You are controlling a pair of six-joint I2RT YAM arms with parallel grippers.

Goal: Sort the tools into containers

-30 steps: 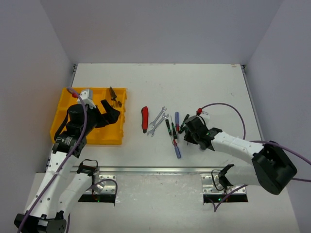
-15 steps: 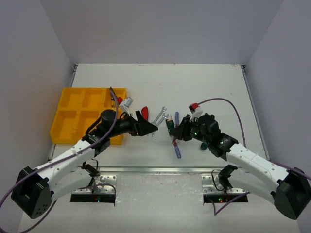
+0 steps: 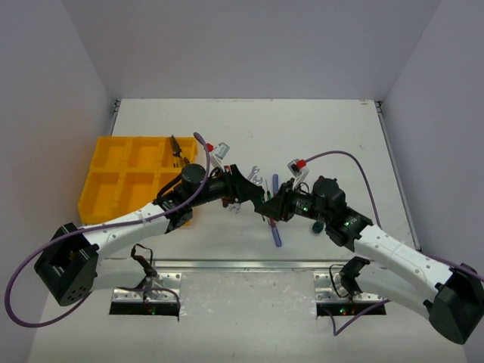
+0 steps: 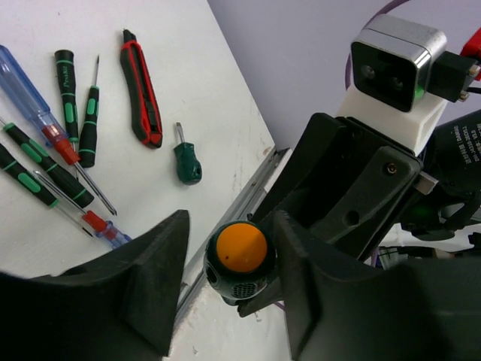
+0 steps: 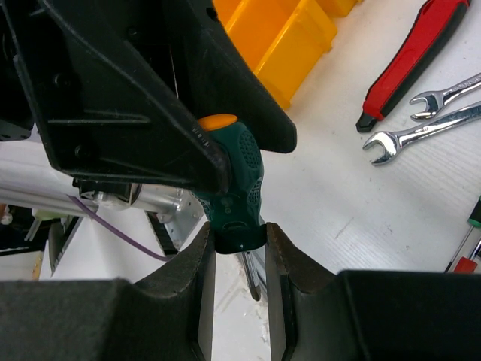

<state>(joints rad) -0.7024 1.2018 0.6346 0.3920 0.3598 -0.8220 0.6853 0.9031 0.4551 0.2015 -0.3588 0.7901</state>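
Note:
A green-handled screwdriver (image 5: 237,188) with an orange cap (image 4: 237,252) hangs in mid-air over the table's near middle. My right gripper (image 5: 239,241) is shut on the lower end of its handle, shaft pointing down. My left gripper (image 4: 231,248) brackets the cap end; one finger (image 4: 301,256) touches the handle, and a gap shows at the other finger (image 4: 161,263). In the top view the two grippers (image 3: 253,193) (image 3: 274,206) meet. The yellow tray (image 3: 113,170) lies at the left, with pliers (image 3: 178,151) in its upper right compartment.
On the table lie a red-handled knife (image 5: 409,56), two silver wrenches (image 5: 436,113), several slim green-black screwdrivers (image 4: 68,98), two blue-handled ones (image 4: 30,90) and a stubby green one (image 4: 186,162). A metal rail (image 3: 242,265) runs along the near edge.
My left arm swung from the tray to the table's middle and its jaws narrowed around the screwdriver's cap. My right arm lifted the screwdriver and carried it leftward.

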